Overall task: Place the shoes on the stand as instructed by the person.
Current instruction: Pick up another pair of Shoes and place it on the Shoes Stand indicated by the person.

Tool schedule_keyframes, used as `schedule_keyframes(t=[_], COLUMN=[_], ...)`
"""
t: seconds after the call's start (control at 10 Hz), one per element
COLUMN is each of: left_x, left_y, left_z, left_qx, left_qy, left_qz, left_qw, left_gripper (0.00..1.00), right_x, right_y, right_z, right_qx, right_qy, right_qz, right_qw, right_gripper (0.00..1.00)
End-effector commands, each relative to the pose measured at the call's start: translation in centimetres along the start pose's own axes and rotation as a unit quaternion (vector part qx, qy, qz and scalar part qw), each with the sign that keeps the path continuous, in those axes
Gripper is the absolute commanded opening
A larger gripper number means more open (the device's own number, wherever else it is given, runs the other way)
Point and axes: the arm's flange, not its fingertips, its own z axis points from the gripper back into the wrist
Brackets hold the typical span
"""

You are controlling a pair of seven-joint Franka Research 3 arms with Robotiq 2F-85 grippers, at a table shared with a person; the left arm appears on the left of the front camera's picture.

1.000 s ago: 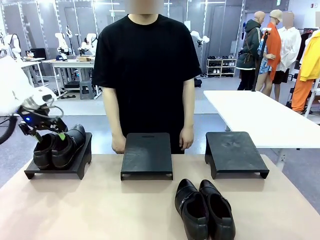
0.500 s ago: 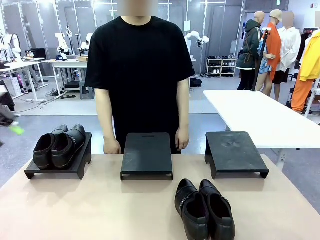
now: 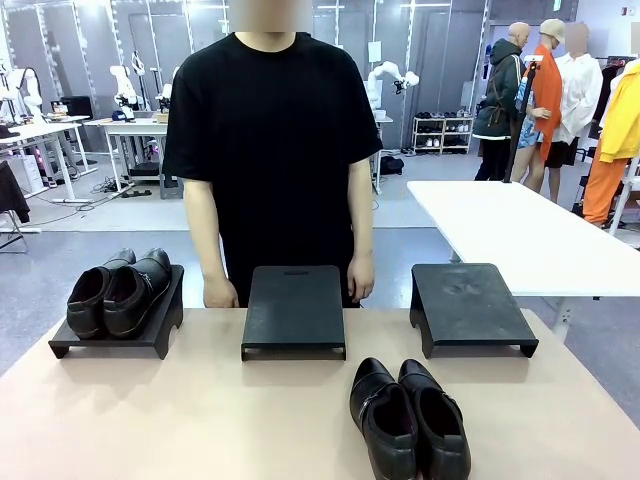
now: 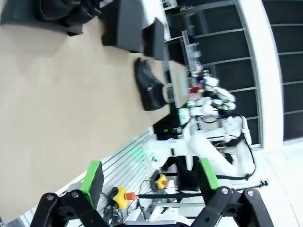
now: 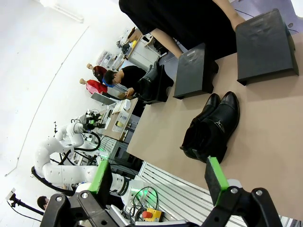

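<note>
Roughly halfway, I judge. Person (image 3: 275,140) at tabletop's (image 3: 200,420) far edge, not pointing. Far-left stand (image 3: 160,325) carries one pair (image 3: 118,292); middle stand (image 3: 293,310) and far-right stand (image 3: 468,305) bare. Second pair (image 3: 408,420) at near edge, right of centre: next needs a cue, then a grasp. Left gripper (image 4: 150,178) and right gripper (image 5: 157,176) raised, jaws spread, empty.

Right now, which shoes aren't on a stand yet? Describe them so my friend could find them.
Look at the beige table with three black sloped stands along its far edge. In front of the gap between the middle stand and the right stand sits a pair of glossy black leather shoes. Unlike the matching pair up on the left stand, these rest on the bare tabletop.
</note>
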Motion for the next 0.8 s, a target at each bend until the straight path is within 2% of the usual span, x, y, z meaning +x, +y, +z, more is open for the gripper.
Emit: schedule_keyframes(t=[0.0,0.1,0.3,0.4,0.7], left_x=[-0.4,-0.5,1.0,-2.4,-2.4], left_y=[3.9,4.4,2.9,4.8,4.8], left_z=[0.8,0.9,0.0,0.2,0.2], left_qx=[-0.044,-0.057,-0.065,-0.057,-0.057], left_qy=[0.014,0.016,0.011,0.007,0.007], left_qz=[0.008,0.005,0.004,0.012,0.012], left_qw=[0.999,0.998,0.998,0.998,0.998], left_gripper=[1.0,1.0,1.0,1.0,1.0], right_x=[0.0,0.0,0.0,0.0,0.0], right_y=[0.2,0.2,0.2,0.2,0.2], right_z=[0.1,0.1,0.1,0.1,0.1], right_qx=[0.004,0.004,0.004,0.004,0.004], right_qy=[-0.003,-0.003,-0.003,-0.003,-0.003], right_qz=[0.011,0.011,0.011,0.011,0.011], right_qw=[1.0,1.0,1.0,1.0,1.0], right_gripper=[1.0,1.0,1.0,1.0,1.0])
